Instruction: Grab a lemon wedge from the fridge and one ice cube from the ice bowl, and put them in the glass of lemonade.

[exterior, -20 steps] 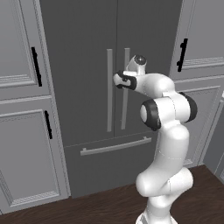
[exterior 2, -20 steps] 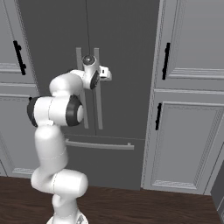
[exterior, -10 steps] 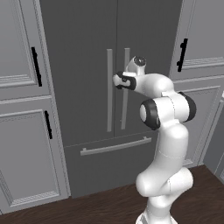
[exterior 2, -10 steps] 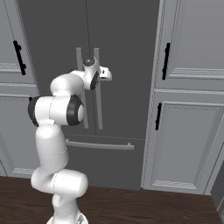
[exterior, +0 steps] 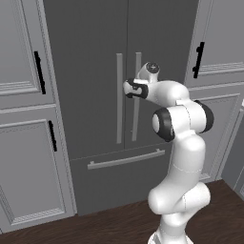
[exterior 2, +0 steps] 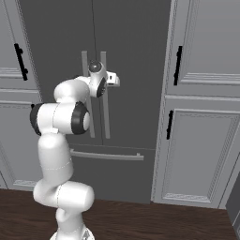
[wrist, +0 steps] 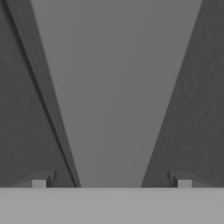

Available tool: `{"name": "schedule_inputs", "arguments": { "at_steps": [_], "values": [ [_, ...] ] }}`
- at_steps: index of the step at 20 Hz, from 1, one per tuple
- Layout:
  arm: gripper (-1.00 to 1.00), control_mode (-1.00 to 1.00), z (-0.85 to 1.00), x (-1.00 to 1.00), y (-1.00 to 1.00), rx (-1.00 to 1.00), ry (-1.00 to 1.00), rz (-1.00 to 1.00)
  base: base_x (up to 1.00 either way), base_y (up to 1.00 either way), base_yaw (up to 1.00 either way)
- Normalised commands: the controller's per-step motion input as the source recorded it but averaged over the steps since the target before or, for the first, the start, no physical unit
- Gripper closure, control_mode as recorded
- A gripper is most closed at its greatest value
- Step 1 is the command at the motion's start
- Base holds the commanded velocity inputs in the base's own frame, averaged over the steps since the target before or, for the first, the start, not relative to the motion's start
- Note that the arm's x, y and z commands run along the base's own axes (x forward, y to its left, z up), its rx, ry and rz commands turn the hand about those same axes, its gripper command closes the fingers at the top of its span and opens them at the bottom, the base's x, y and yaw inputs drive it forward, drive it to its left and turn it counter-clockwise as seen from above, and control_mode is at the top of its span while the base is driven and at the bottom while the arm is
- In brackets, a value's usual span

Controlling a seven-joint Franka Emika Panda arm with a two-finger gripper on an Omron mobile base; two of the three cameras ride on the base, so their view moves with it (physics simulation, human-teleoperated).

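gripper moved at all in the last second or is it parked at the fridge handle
No. The gripper sits at the same spot against the fridge's right-door bar handle as in the earlier pictures, jaws open around it.

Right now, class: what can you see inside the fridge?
Nothing inside shows. The fridge has both doors shut, so any shelves or food are hidden. The open pincer sits at a pale bar handle, fingers either side, not yet closed.

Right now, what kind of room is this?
Most likely a kitchen: a tall dark fridge with pale bar handles, closed doors, panelled grey cabinets on both sides, and a dark wood floor.
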Motion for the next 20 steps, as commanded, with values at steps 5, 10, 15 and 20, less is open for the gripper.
{"name": "schedule_inputs", "arguments": {
  "at_steps": [5,10,15,20],
  "values": [
    [1.00,-1.00,-0.22,0.13,0.05,0.03,0.00,0.00,0.00,0.00,0.00],
    [1.00,-1.00,-0.20,0.14,0.10,0.01,0.00,0.00,0.00,0.00,0.00],
    [1.00,-1.00,-0.12,0.17,0.00,0.00,0.00,0.00,0.00,0.00,0.00],
    [1.00,-1.00,0.00,0.25,-0.17,0.00,0.01,0.00,0.00,0.00,0.00]
  ]
}}
